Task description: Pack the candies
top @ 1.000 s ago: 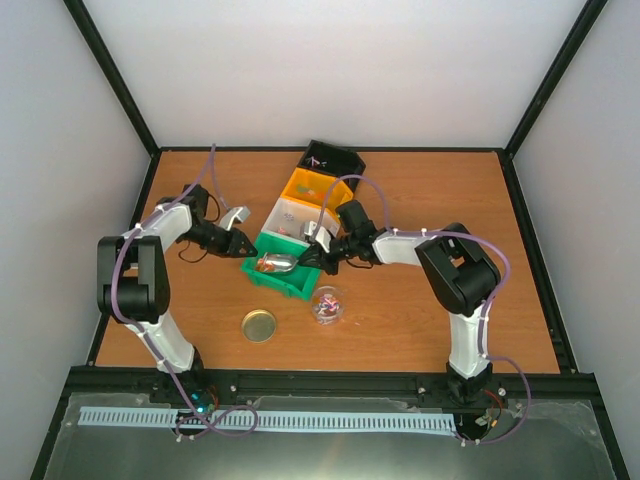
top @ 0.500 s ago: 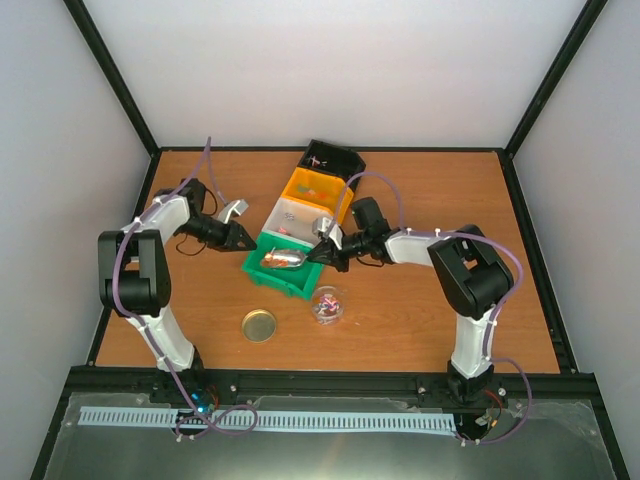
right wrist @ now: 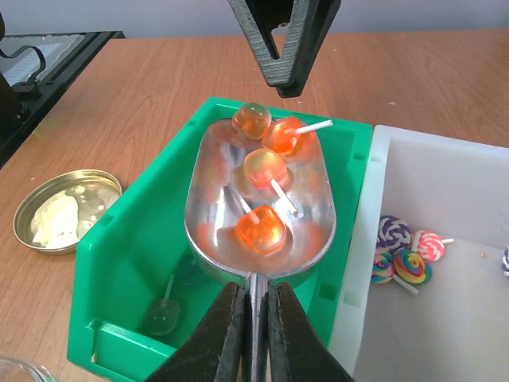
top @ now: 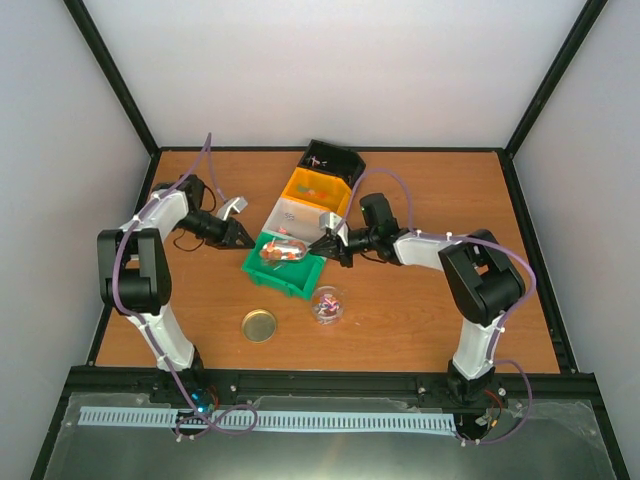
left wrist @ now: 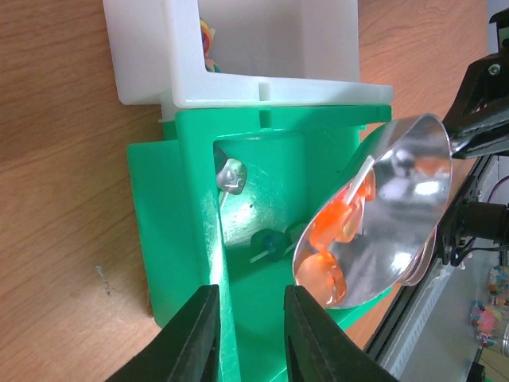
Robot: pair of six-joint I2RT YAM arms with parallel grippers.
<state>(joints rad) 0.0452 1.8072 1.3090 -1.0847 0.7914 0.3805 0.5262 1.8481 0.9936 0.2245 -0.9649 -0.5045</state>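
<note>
1. Comparing with a second ago: the right gripper (top: pixel 333 245) has pulled back toward 3 o'clock and lifted the metal scoop (top: pixel 283 251), which then sat lower in the green bin (top: pixel 285 272). The bin has not shifted.
2. Right gripper: jaws fully closed on the scoop's handle, with the scoop held over the green bin.
3. Left gripper (left wrist: pixel 250 306): jaws a narrow gap apart, just above the green bin's wall near its 10 o'clock corner, pinching nothing.
4. Scoop load: four orange candies (right wrist: pixel 261 227) on white sticks, one of them at the far lip.
5. Green bin floor: a silvery candy (left wrist: pixel 233 175) and a pale green lollipop (right wrist: pixel 163 314).
6. White bin (right wrist: pixel 445 183) touches the green bin at its 1 o'clock and holds swirl lollipops (right wrist: pixel 406 259).
7. Orange bin (top: pixel 315 187) and black bin (top: pixel 333 158) follow along the 1 o'clock line. Their contents are too small to tell.
8. Clear jar (top: pixel 327 305) stands at 5 o'clock of the green bin with a few wrapped candies inside. Gold lid (top: pixel 259 324) lies apart at 7 o'clock.
</note>
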